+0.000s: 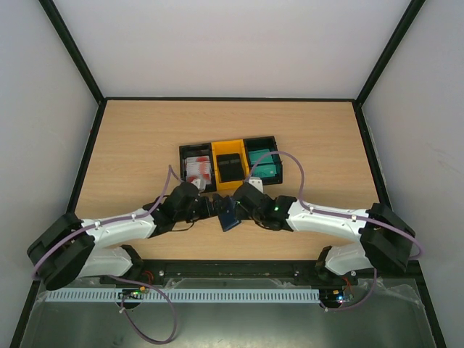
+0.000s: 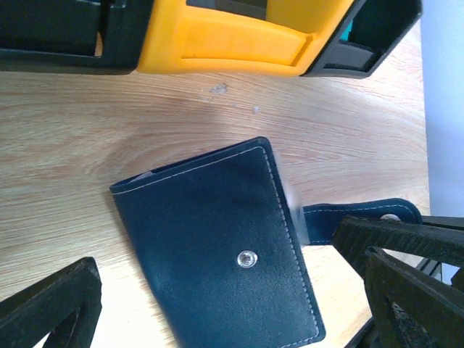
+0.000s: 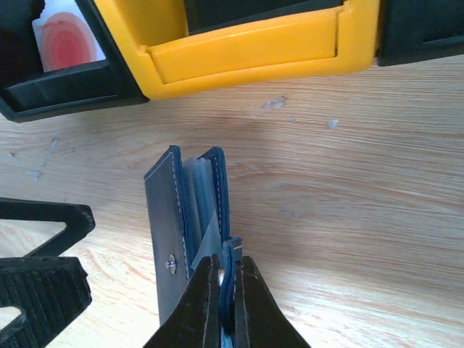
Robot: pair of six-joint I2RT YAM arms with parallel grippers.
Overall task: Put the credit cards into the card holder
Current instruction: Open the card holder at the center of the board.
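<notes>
The wooden counter (image 1: 145,145) carries a row of three open bins (image 1: 228,145) at its far middle, and both arms reach in from the near edge to meet just in front of that row. That seems sensible, since it keeps the supply of cards close to the work. The left gripper (image 1: 208,206) has its jaws spread wide, one to either side of the card holder (image 1: 229,217) and apart from it. The right gripper (image 3: 226,264) has its jaws closed tight on a thin blue strip at the holder's near edge, which looks like the snap tab (image 2: 348,212). My reading is that the right arm alone carries the holder, steadying it on edge so the fold can be opened toward the other arm. Whether its lower edge rests on the counter I cannot tell. None of the credit cards has reached it: the white-and-red cards (image 1: 197,168) sit in the left bin, the black cards (image 1: 230,168) in the yellow middle one and the teal cards (image 1: 262,163) in the right. The overhead view gives this layout but shows the holder only as a small, tilted navy rectangle. The left wrist view shows its flat navy face, white stitching and metal stud (image 2: 247,258). The right wrist view catches it edge-on, slightly parted, with the paler lining (image 3: 199,188) showing between the covers.
</notes>
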